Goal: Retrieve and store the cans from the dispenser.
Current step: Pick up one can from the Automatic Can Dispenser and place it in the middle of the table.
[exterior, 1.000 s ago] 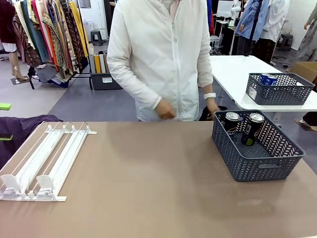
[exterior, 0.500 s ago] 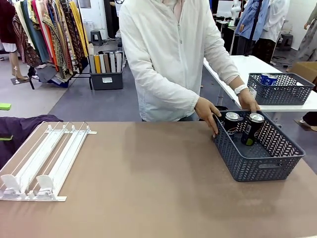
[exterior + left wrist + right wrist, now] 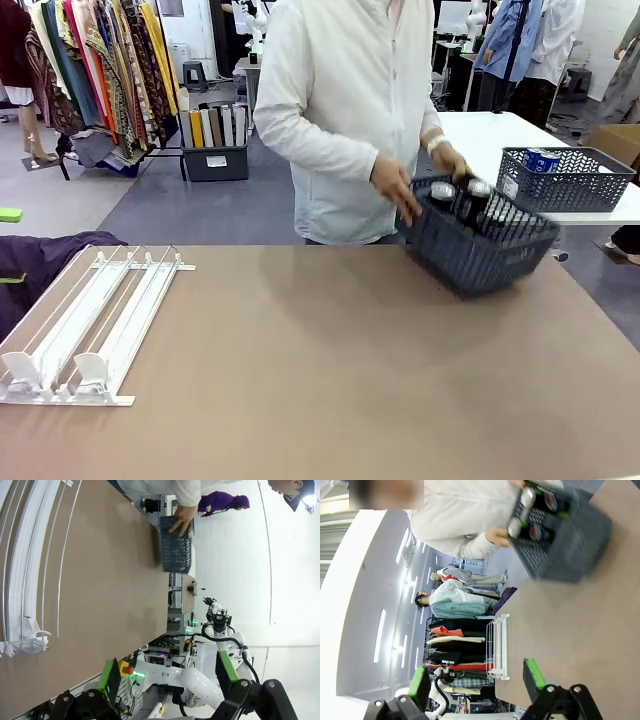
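The dispenser, a flat white wire rack, lies at the table's left with no cans in its lanes; it also runs along the left wrist view's left edge and shows small in the right wrist view. Two cans with silver tops stand in a dark grey mesh basket. A person's hands hold that basket above the table's far right. My left gripper and right gripper are both open and hold nothing, far from the basket.
A second grey basket with blue cans sits on a white table at the back right. A purple cloth lies beyond the dispenser at the far left. The brown tabletop stretches bare between dispenser and person.
The person reached over, took the grey basket in both hands and lifted it off the table, up and toward the middle. The dispenser has not moved.
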